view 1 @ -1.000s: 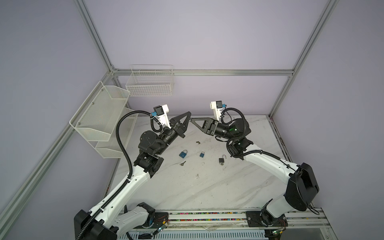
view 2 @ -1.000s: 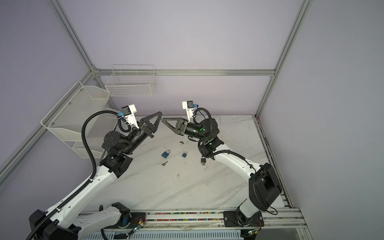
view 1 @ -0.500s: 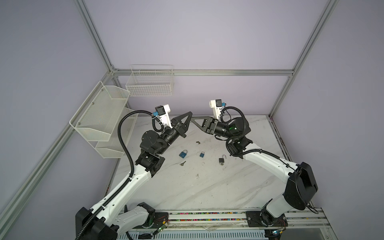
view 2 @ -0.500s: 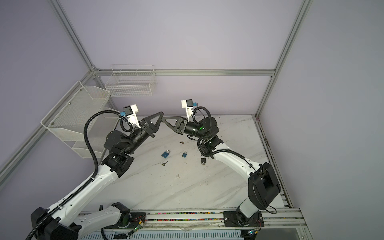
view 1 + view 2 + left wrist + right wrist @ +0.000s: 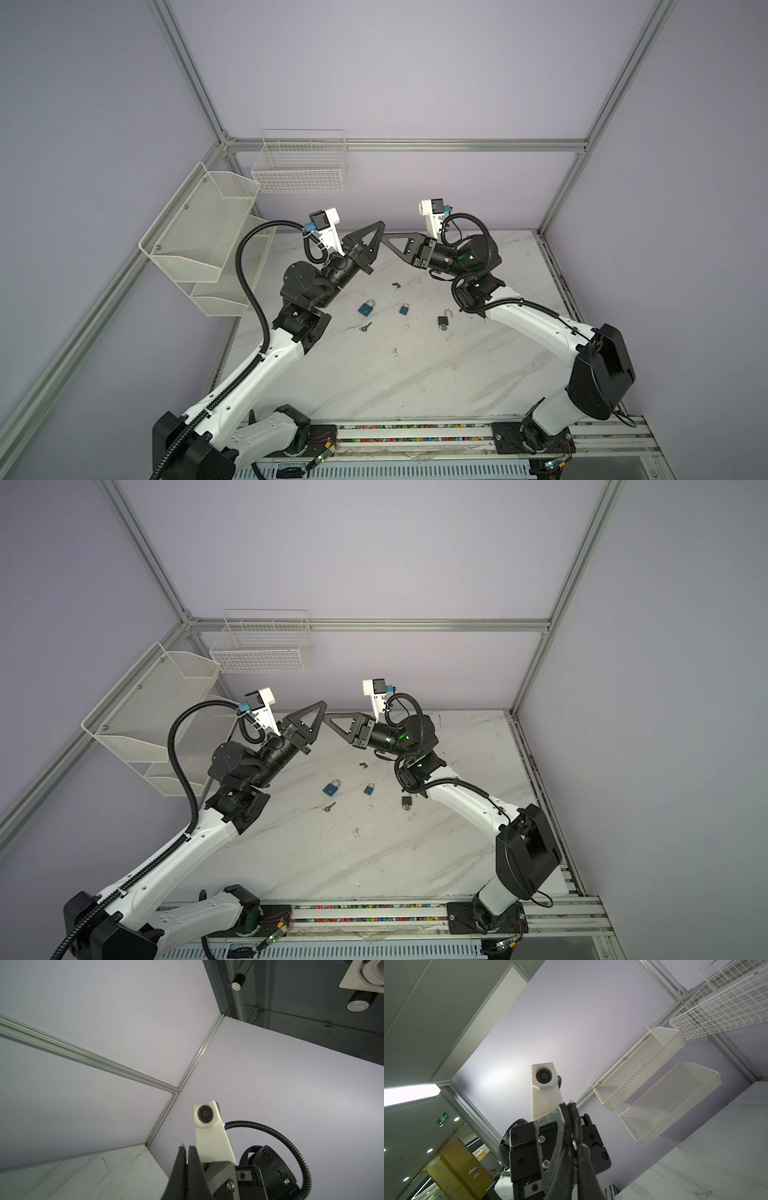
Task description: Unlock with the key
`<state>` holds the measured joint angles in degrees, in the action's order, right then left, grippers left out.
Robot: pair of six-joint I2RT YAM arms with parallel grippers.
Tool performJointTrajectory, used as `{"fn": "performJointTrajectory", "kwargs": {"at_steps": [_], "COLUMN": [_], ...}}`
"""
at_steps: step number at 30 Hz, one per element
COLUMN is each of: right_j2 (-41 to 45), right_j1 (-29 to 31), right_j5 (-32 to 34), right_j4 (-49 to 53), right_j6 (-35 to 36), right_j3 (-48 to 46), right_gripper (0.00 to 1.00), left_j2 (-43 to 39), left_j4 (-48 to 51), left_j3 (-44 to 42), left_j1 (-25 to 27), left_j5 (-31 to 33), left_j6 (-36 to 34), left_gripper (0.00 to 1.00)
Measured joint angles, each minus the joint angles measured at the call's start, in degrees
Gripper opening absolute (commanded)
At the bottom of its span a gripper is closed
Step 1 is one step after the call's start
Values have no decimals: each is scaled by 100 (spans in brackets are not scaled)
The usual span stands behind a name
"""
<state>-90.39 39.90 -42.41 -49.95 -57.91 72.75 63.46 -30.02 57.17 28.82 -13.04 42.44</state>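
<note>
Since a second ago your left gripper (image 5: 380, 225) has swung in until its tip touches the tip of the right gripper (image 5: 385, 235), and the right jaws have pinched down to nearly closed. Both claws now meet tip to tip, high above the far edge of the bench (image 5: 415, 386).

Your left claw is fully closed, and nothing shows in it from its wrist view. In the right wrist view a small metal ring (image 5: 573, 1142) sits between the right fingers. It may be a key ring, but you cannot tell whether a key is truly gripped.

One key (image 5: 365, 327) lies on the bench just beside the larger blue padlock (image 5: 366, 308), in the far half, midway between the side edges. The small blue padlock (image 5: 404, 308) and the black padlock (image 5: 444, 321), its shackle swung open, lie to the right of the larger blue one.

This looks like a hand-over or regrip. Confirm one claw has a firm pinch before the other lets go. Keep the blade sticking out past the fingertips, and pull apart slowly and straight so nothing drops.
</note>
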Motion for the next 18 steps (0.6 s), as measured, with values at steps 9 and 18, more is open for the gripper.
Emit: {"fn": "performJointTrajectory", "kwargs": {"at_steps": [9,18], "right_j2": [7,26], "right_j1": [0,0], "right_j5": [9,35], "right_j4": [52,422], "right_j6": [61,199], "right_j3": [63,177], "right_gripper": [0,0], "left_j2": [13,4], "left_j4": [-83,-39], "left_j3": [-4,-7], "left_j1": [22,26], "left_j5": [61,164], "left_j6": [-22,-122], "left_gripper": [0,0]}}
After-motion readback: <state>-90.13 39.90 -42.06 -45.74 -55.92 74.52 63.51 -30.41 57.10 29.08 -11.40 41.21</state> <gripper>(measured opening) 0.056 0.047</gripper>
